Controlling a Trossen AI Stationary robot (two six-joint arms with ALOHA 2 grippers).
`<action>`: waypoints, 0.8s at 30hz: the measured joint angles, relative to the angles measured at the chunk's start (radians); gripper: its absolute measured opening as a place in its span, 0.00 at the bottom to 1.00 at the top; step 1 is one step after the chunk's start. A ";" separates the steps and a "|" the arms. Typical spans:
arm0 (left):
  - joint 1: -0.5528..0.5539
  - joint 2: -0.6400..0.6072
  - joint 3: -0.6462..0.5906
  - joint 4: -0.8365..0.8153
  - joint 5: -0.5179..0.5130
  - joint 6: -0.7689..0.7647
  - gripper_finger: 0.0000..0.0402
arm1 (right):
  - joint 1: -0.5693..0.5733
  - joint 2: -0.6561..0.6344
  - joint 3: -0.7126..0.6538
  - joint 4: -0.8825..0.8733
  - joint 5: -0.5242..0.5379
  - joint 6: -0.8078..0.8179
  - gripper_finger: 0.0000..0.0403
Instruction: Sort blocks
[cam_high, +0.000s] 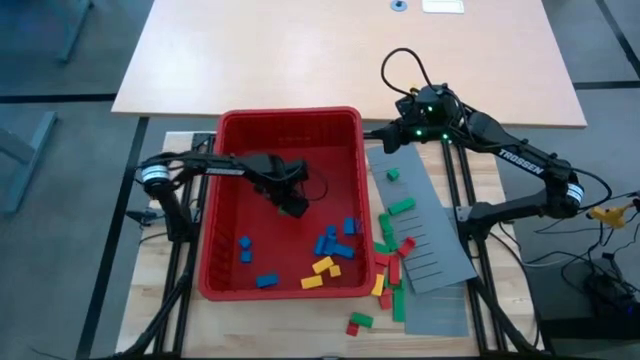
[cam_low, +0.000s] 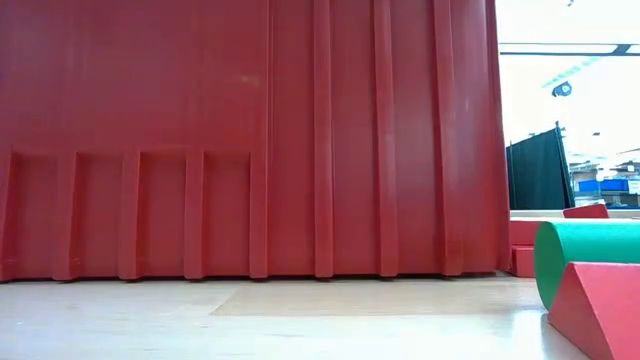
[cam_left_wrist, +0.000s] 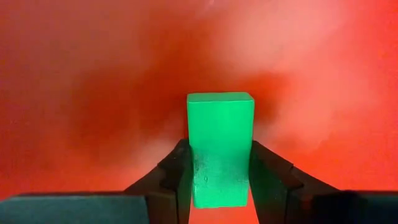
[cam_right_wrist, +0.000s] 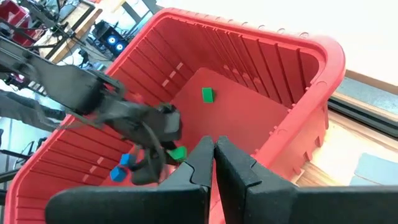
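Observation:
My left gripper (cam_high: 294, 207) reaches down into the red bin (cam_high: 232, 125) and is shut on a green block (cam_left_wrist: 220, 134), which also shows in the right wrist view (cam_right_wrist: 177, 152). Another green block (cam_right_wrist: 208, 94) lies on the bin's floor near its far wall. Blue and yellow blocks (cam_high: 330, 250) lie in the bin's near right part. Green and red blocks (cam_high: 395, 235) lie on a grey slotted panel (cam_high: 435, 255) right of the bin. My right gripper (cam_right_wrist: 213, 148) is shut and holds nothing, by the bin's far right corner (cam_high: 380, 140). My left gripper pinches the green block by its two long sides (cam_left_wrist: 221, 183) between its two fingers (cam_left_wrist: 177, 174). The fingers point down into the bin and lie along the block. About half of the block sticks out past the fingertips toward the bin's floor.
The bin's tall ribbed wall (cam_low: 250, 140) fills the low view. A green round piece (cam_low: 590, 255) and a red wedge (cam_low: 600, 310) lie on the table close to that camera. A few red and green blocks (cam_high: 360, 322) lie near the table's front edge.

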 joint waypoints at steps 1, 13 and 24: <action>0.000 -0.015 0.001 -0.001 0.000 0.000 0.26 | 0.000 0.000 0.000 0.000 0.000 -0.003 0.00; -0.004 -0.418 0.046 0.172 -0.034 0.020 0.26 | 0.048 0.000 0.000 0.179 -0.053 -0.026 0.00; -0.004 -0.577 0.046 0.567 0.022 0.118 0.26 | 0.148 0.024 0.000 0.509 -0.088 -0.024 0.06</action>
